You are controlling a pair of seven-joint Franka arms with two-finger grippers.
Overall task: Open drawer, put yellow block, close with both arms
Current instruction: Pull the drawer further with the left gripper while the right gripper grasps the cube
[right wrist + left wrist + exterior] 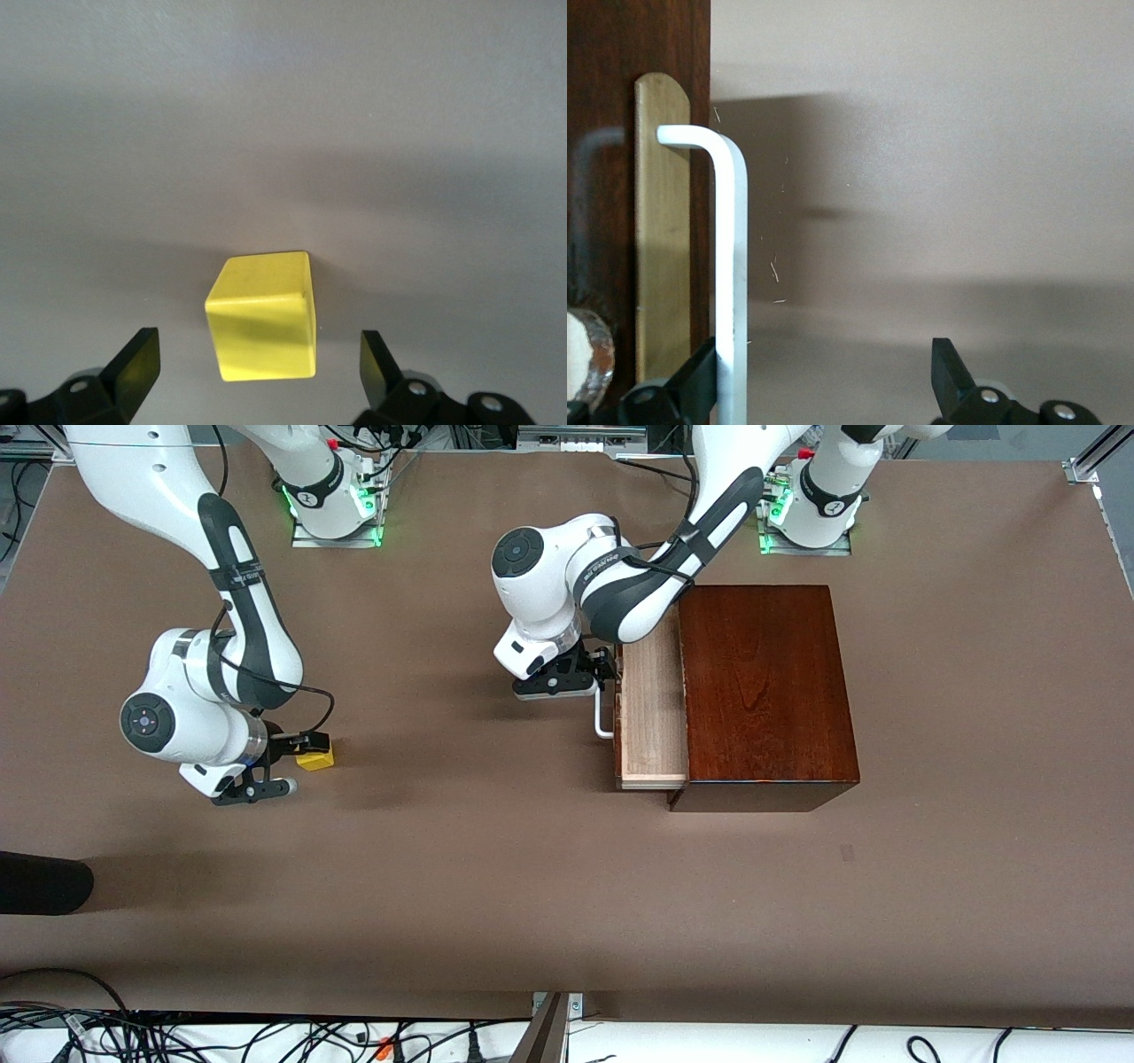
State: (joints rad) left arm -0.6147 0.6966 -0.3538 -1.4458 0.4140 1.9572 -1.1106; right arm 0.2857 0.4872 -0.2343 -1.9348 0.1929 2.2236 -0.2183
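Brown matte covering spreads across the whole table in the front view. The glossy mahogany box sits toward the left arm's end, its drawer pulled partly out, showing a pale, bare wooden tray. The left gripper is at the white bar handle. The yellow block rests on the table toward the right arm's end, well apart from the box, with the right gripper low around it.

Left wrist view: the handle, a smooth rounded bar, passes just beside one black finger; the jaws stand spread, gripping nothing. Its plate is light wood against the dark drawer front.

Right wrist view: the block, a crisp-edged cube slightly turned, lies between the parted fingers, not yet pinched. A good grasp would likely centre the cube, square the pads to its flat faces, then close gently so it does not twist.
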